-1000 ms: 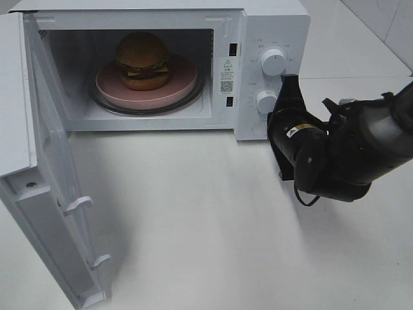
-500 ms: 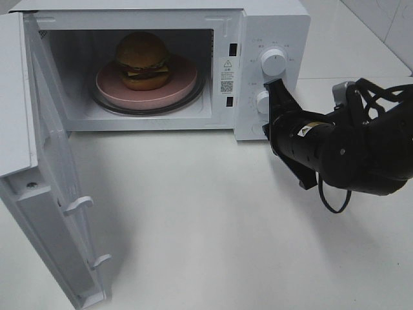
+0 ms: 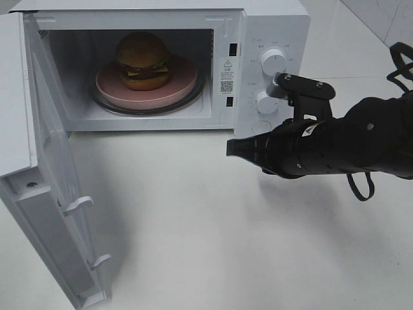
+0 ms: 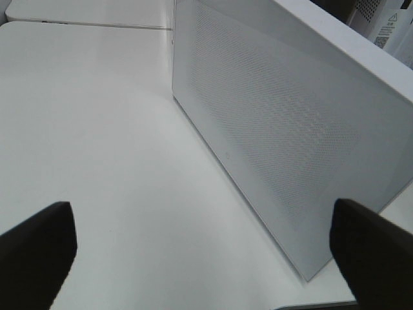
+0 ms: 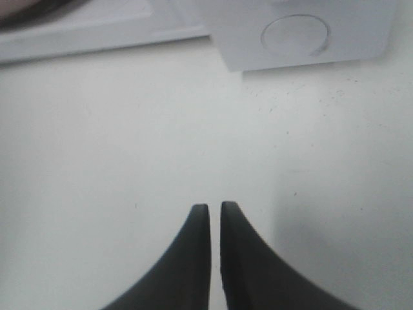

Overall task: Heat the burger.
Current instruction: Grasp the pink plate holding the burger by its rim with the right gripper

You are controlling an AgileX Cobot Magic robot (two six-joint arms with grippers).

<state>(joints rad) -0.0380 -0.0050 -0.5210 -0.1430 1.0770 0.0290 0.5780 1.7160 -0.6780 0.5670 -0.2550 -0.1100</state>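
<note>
The burger (image 3: 142,59), with a golden-brown bun, sits on a round pink plate (image 3: 184,81) inside the white microwave (image 3: 271,26). The microwave door (image 3: 58,194) is swung wide open to the left. My right gripper (image 3: 231,148) is shut and empty, pointing left, low over the table in front of the control panel. In the right wrist view its fingertips (image 5: 210,210) are pressed together above bare table. My left gripper (image 4: 200,206) is open and empty, facing the door's perforated outer panel (image 4: 271,110). It is out of the high view.
Two white knobs, upper (image 3: 273,60) and lower (image 3: 266,101), are on the microwave's panel. A round button (image 5: 295,33) shows at the panel's bottom. The white table (image 3: 213,245) spreads in front. The right arm's black body (image 3: 348,145) lies right of the panel.
My right arm has turned away from the lower knob. Its shut gripper has swung down and to the left, now pointing across the table in front of the microwave. Burger and door unchanged.
</note>
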